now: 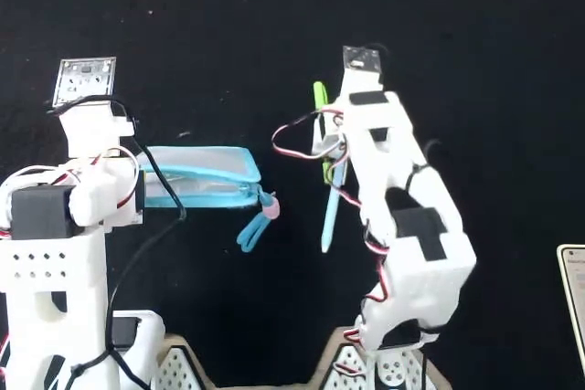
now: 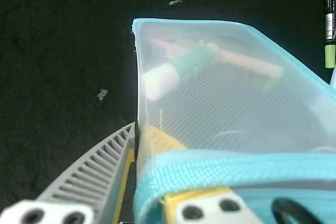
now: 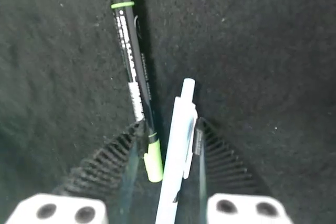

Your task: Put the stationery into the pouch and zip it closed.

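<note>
My right claw (image 3: 170, 129): jaws part-spread, straddling white pen (image 3: 177, 114) lengthwise. Green marker (image 3: 137, 77) tip sits between them too. Advise: clear marker first, then take pen alone, crosswise. My left claw (image 2: 143, 132): pinching pouch (image 2: 226, 108) edge; keep it steady. Left wrist view adds, through mesh, sticks (image 2: 181, 66) inside pouch. High view adds layout: pouch lies apart from pen, zip tab (image 1: 260, 218) between.

The high camera is looking steeply down over the black table (image 1: 494, 70) from the arms' base side. Each wrist camera is peering down at close range: left onto the pouch (image 2: 220, 108), right onto the green marker (image 3: 131, 66), which all three views are sharing.
</note>
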`<state>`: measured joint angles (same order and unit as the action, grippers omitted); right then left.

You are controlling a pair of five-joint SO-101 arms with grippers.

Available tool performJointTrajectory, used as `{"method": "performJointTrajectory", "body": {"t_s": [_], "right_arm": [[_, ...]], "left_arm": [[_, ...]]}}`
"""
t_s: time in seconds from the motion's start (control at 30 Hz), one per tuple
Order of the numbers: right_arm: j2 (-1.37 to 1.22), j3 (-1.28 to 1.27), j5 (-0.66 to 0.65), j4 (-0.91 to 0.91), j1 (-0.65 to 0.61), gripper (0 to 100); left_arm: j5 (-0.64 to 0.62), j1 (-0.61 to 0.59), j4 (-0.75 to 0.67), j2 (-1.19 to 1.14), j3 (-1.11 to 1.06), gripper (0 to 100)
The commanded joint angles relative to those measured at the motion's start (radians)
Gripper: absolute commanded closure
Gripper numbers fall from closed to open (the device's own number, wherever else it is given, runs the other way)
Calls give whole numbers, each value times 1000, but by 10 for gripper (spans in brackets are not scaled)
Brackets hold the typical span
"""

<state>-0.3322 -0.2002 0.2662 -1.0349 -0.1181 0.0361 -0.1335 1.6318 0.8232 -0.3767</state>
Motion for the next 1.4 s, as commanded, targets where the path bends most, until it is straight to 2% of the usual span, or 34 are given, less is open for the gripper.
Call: {"method": "performJointTrajectory", "body": {"t_s": [0.0, 0.33, 0.6, 0.67, 0.73, 0.9, 1.03, 1.27, 1.37], "right_arm": [[-22, 91, 0, -80, 20, 864], [-101, 191, -130, -97, 77, 867], [-159, 206, -137, -100, 75, 871], [-157, 206, -149, -101, 69, 912], [-148, 213, -201, -123, 69, 994], [-70, 277, -275, -238, 75, 988], [18, 285, -397, -304, 78, 988], [76, 200, -712, -304, 83, 988], [71, 160, -763, -265, 78, 986]], "left_arm": [[0, -15, -11, 12, 12, 970], [0, -15, -9, 12, 12, 970], [0, -15, -9, 12, 12, 970], [0, -15, -9, 12, 12, 970], [0, -15, -9, 12, 12, 970], [0, -15, -9, 12, 12, 970], [0, -15, -9, 12, 12, 970], [0, -15, -9, 12, 12, 970], [0, -15, -9, 12, 12, 970]]}}
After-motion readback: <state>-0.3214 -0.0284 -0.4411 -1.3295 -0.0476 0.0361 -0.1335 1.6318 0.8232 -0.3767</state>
